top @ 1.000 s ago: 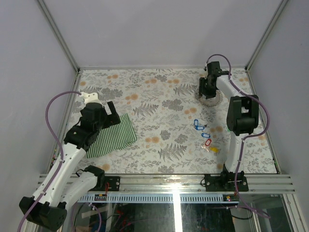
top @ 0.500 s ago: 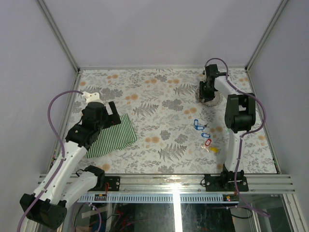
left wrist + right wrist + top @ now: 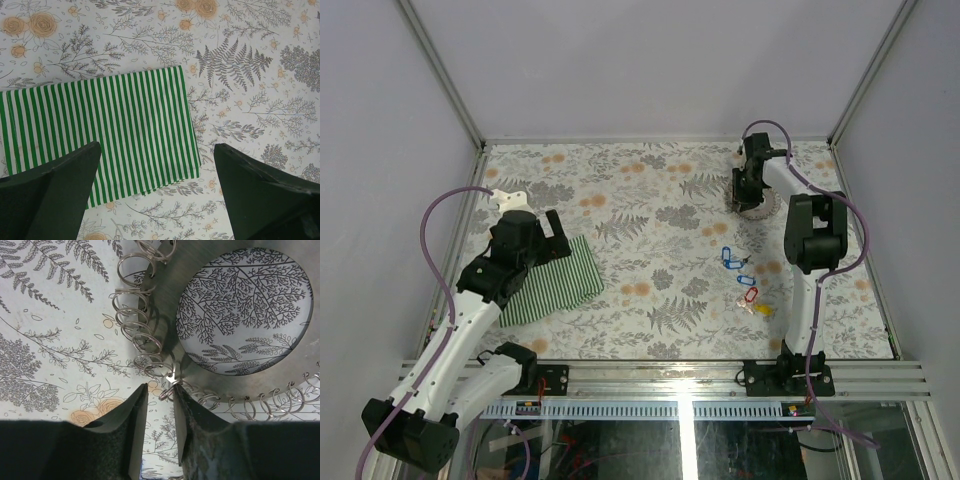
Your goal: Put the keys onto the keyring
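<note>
Metal is what the right hand (image 3: 160,390) faces. The keyring (image 3: 165,290) lies flat on the flowered tabletop (image 3: 650,200) at the far right. It is a thin silvery band with a row of small wire loops (image 3: 142,340) strung along its outer edge. The hand's two fingers (image 3: 132,440) stand only a narrow slit apart, low over the ring's near edge, and one small loop sits right at their tips. Whether they already pinch that loop or merely bracket it, I cannot tell.

By its look the ring is light and thin. It will probably skate on the smooth printed cover if nudged, and sag or twist if lifted by one edge. The little loops hang loose and would swivel under the pads, so the flat band itself seems the surer place to grip, with the pads across its width.

The keys (image 3: 742,280) lie in a small scatter of blue, red and yellow, well apart from the ring and nearer the arms' bases. They are tiny, hard and probably slick. Each is best taken by its plastic tag, leaving its metal eye free for threading.

The left hand (image 3: 156,147) hangs wide open and holds nothing, above a green striped cloth (image 3: 100,130) on the left side.
</note>
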`<state>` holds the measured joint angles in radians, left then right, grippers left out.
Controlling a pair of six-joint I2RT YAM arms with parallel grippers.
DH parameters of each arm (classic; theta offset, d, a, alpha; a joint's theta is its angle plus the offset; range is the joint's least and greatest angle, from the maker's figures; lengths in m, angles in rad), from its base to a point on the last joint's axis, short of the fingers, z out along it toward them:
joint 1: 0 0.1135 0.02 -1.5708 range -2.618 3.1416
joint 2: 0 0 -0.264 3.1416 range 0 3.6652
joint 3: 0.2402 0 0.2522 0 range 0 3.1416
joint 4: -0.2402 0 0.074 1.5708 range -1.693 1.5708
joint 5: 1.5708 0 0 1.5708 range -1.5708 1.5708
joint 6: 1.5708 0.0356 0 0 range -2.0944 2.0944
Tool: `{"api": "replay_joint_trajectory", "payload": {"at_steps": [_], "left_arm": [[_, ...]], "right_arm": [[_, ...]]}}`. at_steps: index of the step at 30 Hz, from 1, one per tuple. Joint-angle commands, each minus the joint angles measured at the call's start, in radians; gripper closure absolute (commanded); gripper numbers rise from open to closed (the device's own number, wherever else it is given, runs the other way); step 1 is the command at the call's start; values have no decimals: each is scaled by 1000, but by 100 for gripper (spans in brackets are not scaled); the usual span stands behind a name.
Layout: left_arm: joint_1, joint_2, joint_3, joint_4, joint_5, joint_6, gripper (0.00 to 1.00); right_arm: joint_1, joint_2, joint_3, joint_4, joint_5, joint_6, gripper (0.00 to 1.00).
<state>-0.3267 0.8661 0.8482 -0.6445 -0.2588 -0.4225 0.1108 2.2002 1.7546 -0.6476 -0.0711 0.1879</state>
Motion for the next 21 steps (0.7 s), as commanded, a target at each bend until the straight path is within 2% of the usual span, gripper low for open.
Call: {"api": "replay_joint_trajectory", "payload": {"at_steps": [1,6,14,21], "left_arm": [[-6,1,0,20,-1,-7,0],[-6,2,1,21,0,-7,0],[-6,8,2,21,3,-6,0],[-8,5,2,20,4,-7,0]], "right_arm": [[12,48,50,-26,1,-16,64],[16,58,53,-37,14,-21,66],[30,21,38,-31,38,-21,86],[73,-46,0,-16,53,-32,100]]}}
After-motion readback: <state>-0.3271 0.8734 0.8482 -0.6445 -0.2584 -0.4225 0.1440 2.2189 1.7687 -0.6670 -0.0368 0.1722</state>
